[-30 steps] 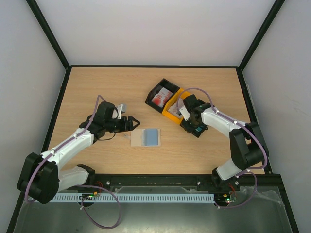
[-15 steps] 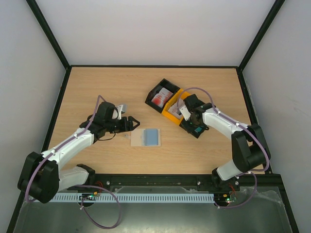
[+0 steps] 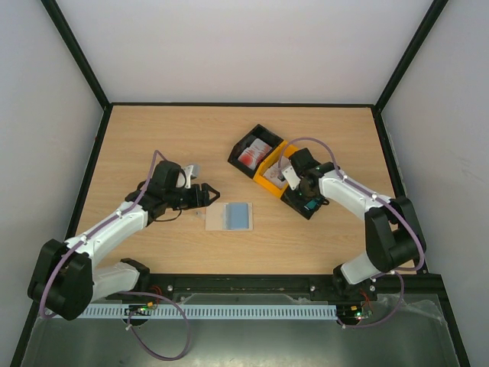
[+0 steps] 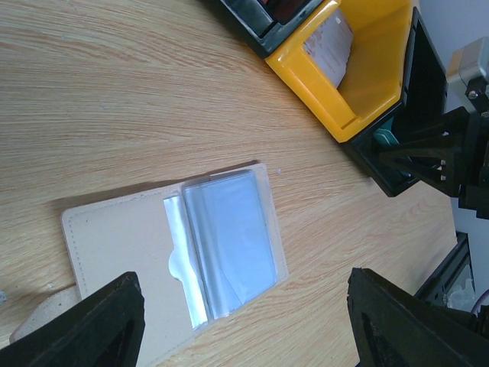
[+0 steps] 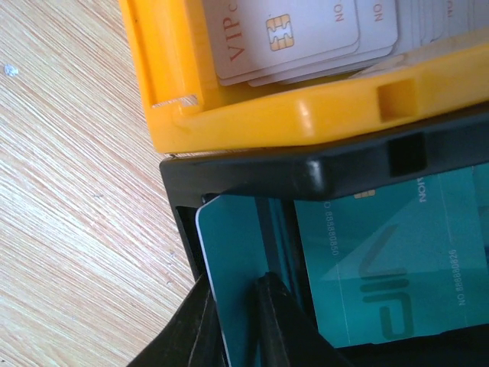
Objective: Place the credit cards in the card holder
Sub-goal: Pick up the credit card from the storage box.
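Your left gripper [image 3: 211,193] hangs with its jaws spread wide and nothing between them, just at the 9 o'clock edge of the card holder [image 3: 229,216]. The holder lies opened flat a little toward 6 o'clock from the middle of the table [image 3: 153,138], its clear pocket on the 3 o'clock half. Bare wood surrounds it on every side, with the widest free stretch toward 12 o'clock and 9 o'clock.

Your right gripper [image 5: 237,325] is down inside the near black bin [image 5: 290,172]. Its fingers [image 5: 200,325] straddle the lower edge of a teal card [image 5: 229,260] that leans against the bin's wall. The gap between them is narrow, but you cannot tell whether they are clamping the card. A second teal card [image 5: 382,267] lies flat beside it.

The three bins sit in a tight diagonal row at 1 to 2 o'clock from the holder, walls touching. The orange bin [image 5: 306,115] holds white cards [image 5: 306,30], and the far black bin [image 3: 243,145] lies beyond it. The near bin's rim stands close around your right fingers, so room there is tight. A strip of open table lies between that bin and the holder.
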